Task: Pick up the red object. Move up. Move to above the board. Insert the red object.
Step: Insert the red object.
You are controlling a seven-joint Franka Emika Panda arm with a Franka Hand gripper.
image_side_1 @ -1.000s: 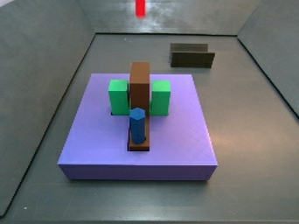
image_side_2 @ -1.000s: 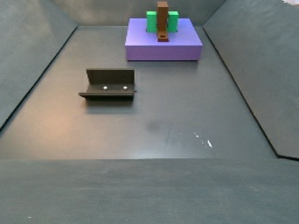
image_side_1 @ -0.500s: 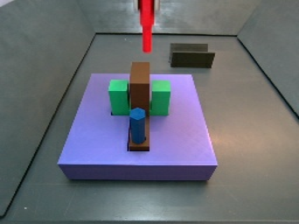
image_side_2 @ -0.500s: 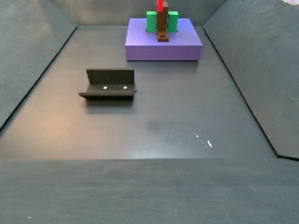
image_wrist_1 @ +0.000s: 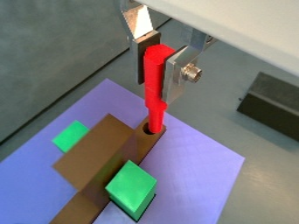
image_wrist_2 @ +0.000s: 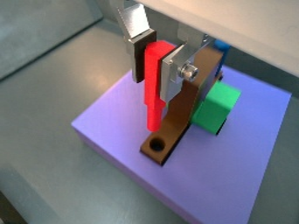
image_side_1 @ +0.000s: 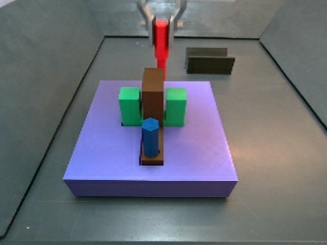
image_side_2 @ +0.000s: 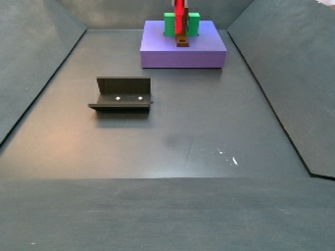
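My gripper is shut on the red object, a thin upright peg, and also shows in a wrist view and at the top of a side view. The red object hangs over the far end of the board, its tip just above a round hole. The brown board lies between two green blocks. In a side view the red object stands over the board.
The board sits on a large purple slab. A blue peg stands in the board's near end. The dark fixture stands on the grey floor beside the slab. Grey walls ring the floor.
The gripper has come down with the red object, from the top edge of the view to just above the board's far end. Nothing else has moved.
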